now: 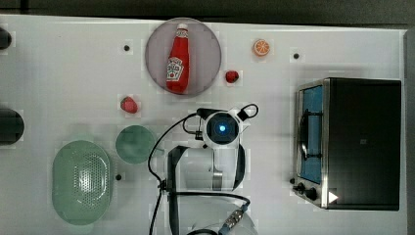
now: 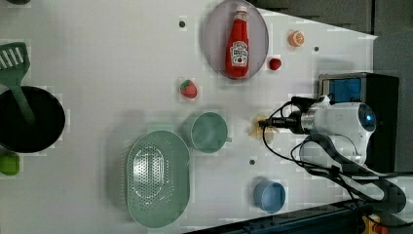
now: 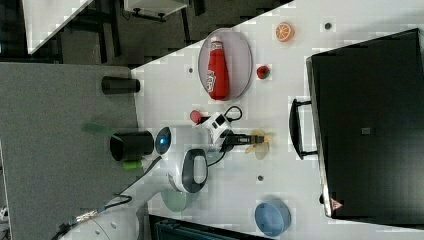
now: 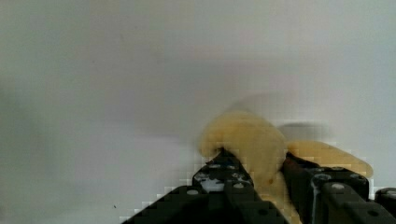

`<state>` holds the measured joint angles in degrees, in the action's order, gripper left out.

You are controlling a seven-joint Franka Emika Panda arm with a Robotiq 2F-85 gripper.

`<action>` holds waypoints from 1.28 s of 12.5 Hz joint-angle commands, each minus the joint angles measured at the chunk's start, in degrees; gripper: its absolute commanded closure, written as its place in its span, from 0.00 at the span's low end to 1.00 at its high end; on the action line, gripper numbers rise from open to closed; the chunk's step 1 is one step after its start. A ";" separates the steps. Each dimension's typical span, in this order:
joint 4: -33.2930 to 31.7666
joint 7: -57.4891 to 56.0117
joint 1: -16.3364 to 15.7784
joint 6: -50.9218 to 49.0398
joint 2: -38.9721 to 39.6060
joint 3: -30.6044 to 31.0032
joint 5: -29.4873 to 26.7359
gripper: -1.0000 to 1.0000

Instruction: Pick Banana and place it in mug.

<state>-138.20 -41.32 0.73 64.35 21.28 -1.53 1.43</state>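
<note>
Between the claw fingers, banana, seemingly gripped, above table

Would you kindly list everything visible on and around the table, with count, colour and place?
banana: one, pale yellow, between the claw's fingers
mug: one, pale green, beside the colander
colander: one, pale green, perforated, the left view's lower middle
ketchup bottle: one, red, lying on the plate
plate: one, grey, far side of the table
strawberries: two, red, one either side of the plate
orange slice: one, orange, the left view's right of the plate
cup: one, blue, near table edge
toaster oven: one, black and silver, the top view's right
pot: one, black, holding a green spatula
table: one, white
claw: one, black, shut on the banana
</note>
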 commanded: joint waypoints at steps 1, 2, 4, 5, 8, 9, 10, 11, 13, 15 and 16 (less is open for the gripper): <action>0.41 -1.41 0.19 -0.62 -8.22 -0.37 -1.04 0.70; 0.54 -1.23 0.04 -1.75 -11.33 -0.06 -1.04 0.70; 0.87 0.22 -0.18 -8.15 -17.82 0.84 -1.05 0.70; 1.46 2.42 -0.41 -13.17 -20.77 1.61 -1.05 0.70; 4.57 11.00 -1.25 -29.42 -27.34 5.58 -1.04 0.70; 5.85 13.65 -1.40 -33.15 -28.84 7.13 -1.05 0.70; 7.06 16.02 -1.64 -35.61 -30.06 8.67 -1.06 0.70; 7.99 18.35 -1.86 -37.39 -31.15 10.33 -1.07 0.70; 9.23 23.80 -2.15 -38.96 -32.45 13.65 -1.61 0.70; 9.56 29.88 -2.47 -39.60 -32.37 16.79 -3.72 0.70; 9.29 32.54 -2.56 -39.65 -31.93 18.39 -4.85 0.70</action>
<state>-129.70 -16.38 -1.65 24.69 -10.19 15.99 -2.52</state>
